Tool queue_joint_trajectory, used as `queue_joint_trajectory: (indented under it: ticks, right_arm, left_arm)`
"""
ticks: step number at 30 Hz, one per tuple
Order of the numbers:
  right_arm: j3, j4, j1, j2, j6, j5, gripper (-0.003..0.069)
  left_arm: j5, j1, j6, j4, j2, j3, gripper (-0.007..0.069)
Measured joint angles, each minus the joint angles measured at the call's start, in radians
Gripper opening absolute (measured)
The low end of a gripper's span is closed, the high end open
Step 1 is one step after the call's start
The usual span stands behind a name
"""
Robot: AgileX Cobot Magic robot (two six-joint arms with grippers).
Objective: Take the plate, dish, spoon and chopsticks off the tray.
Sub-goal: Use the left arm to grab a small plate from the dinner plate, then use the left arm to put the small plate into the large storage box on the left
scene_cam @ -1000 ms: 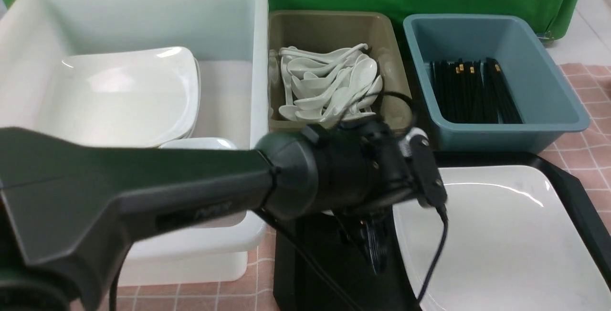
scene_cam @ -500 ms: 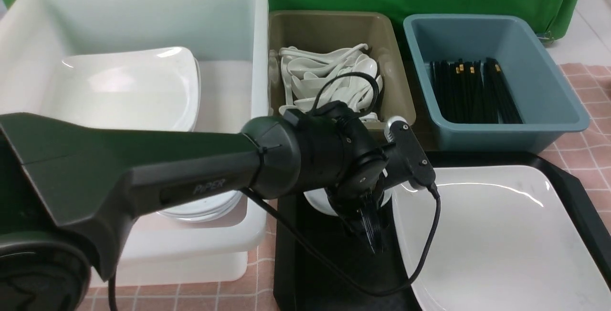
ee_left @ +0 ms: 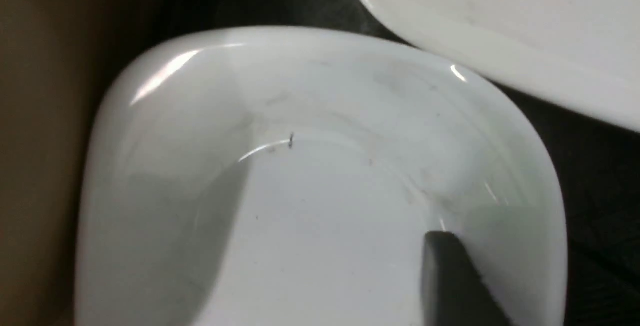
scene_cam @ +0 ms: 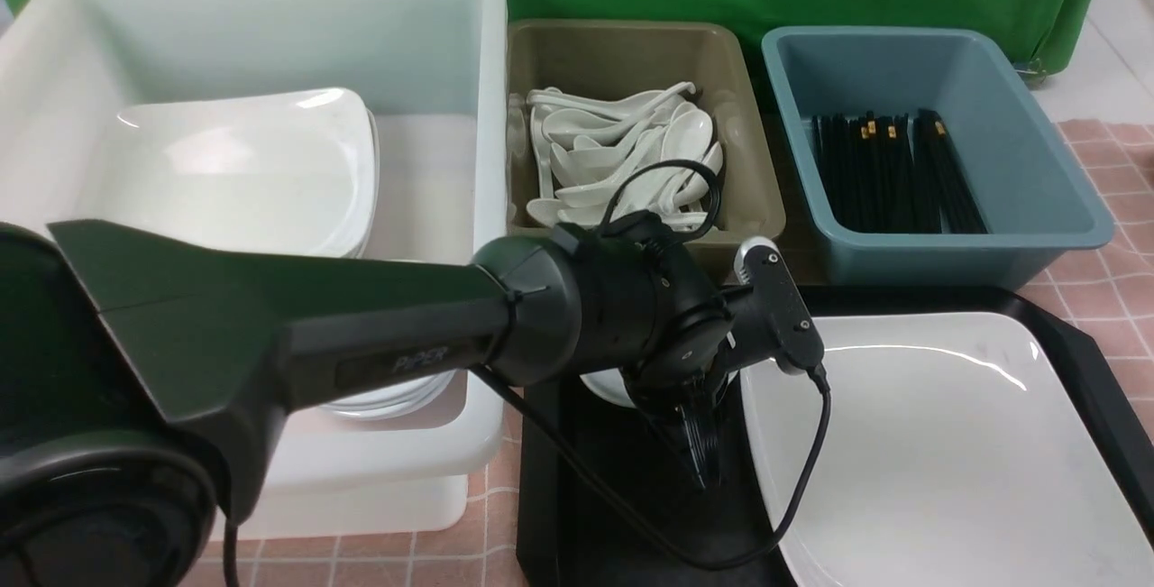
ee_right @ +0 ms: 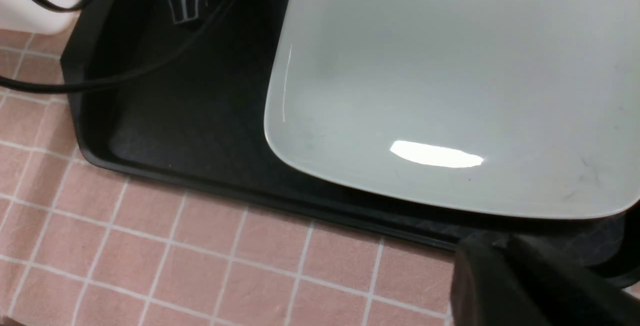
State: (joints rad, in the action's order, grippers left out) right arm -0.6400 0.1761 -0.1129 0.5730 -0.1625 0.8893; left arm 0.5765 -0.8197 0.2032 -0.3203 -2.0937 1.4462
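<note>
One dark fingertip sits inside the dish — plate just beside.

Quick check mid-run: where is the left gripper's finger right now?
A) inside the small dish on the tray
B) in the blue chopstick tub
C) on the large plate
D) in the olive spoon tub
A: in the left wrist view, a finger of the left gripper sits inside the small dish.

The left tool has shifted leftward — settling at the rim of the dish.
</note>
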Motion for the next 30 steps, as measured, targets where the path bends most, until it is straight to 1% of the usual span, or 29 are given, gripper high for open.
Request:
queue_joint_trajectory:
  ticks: [1, 3, 9, 11, 17, 21, 22, 23, 24, 26, 27, 29, 30]
  right_arm:
    - [0.000, 0.000, 0.000, 0.000, 0.000, 0.000, 0.0125]
    - [0.000, 0.000, 0.000, 0.000, 0.000, 0.000, 0.0125]
    - [0.000, 0.000, 0.000, 0.000, 0.000, 0.000, 0.0125]
    - [0.000, 0.000, 0.000, 0.000, 0.000, 0.000, 0.0125]
    - [0.000, 0.000, 0.000, 0.000, 0.000, 0.000, 0.0125]
    - [0.000, 0.000, 0.000, 0.000, 0.000, 0.000, 0.0125]
    - [0.000, 0.000, 0.000, 0.000, 0.000, 0.000, 0.0125]
    - [0.000, 0.000, 0.000, 0.000, 0.000, 0.000, 0.0125]
    - [0.000, 0.000, 0.000, 0.000, 0.000, 0.000, 0.0125]
    - [0.000, 0.000, 0.000, 0.000, 0.000, 0.000, 0.0125]
    - [0.000, 0.000, 0.000, 0.000, 0.000, 0.000, 0.0125]
    - [0.000, 0.000, 0.000, 0.000, 0.000, 0.000, 0.0125]
    - [0.000, 0.000, 0.000, 0.000, 0.000, 0.000, 0.0127]
  left_arm:
    - [-0.002, 0.000, 0.003, -0.007, 0.000, 0.000, 0.0111]
    - [0.000, 0.000, 0.004, -0.020, 0.005, 0.002, 0.0079]
    - [0.049, -0.005, 0.007, -0.022, 0.060, 0.003, 0.0027]
    - [0.084, -0.013, 0.005, 0.008, 0.109, 0.003, 0.0011]
    - [0.076, -0.032, 0.003, 0.105, 0.274, 0.003, 0.0008]
    - [0.075, -0.032, 0.003, 0.103, 0.438, 0.003, 0.0008]
    - [0.075, -0.032, 0.003, 0.098, 0.446, 0.003, 0.0008]
    - [0.102, -0.031, -0.002, 0.063, 0.510, 0.004, 0.0008]
    - [0.108, -0.031, -0.002, 0.063, 0.518, 0.004, 0.0008]
    - [0.184, -0.014, -0.035, 0.018, 0.586, 0.004, 0.0008]
    - [0.252, 0.013, -0.054, -0.006, 0.620, 0.001, 0.0008]
    - [0.335, 0.065, -0.057, -0.033, 0.645, -0.019, 0.0008]
    - [0.393, 0.112, -0.049, -0.041, 0.649, -0.039, 0.0008]
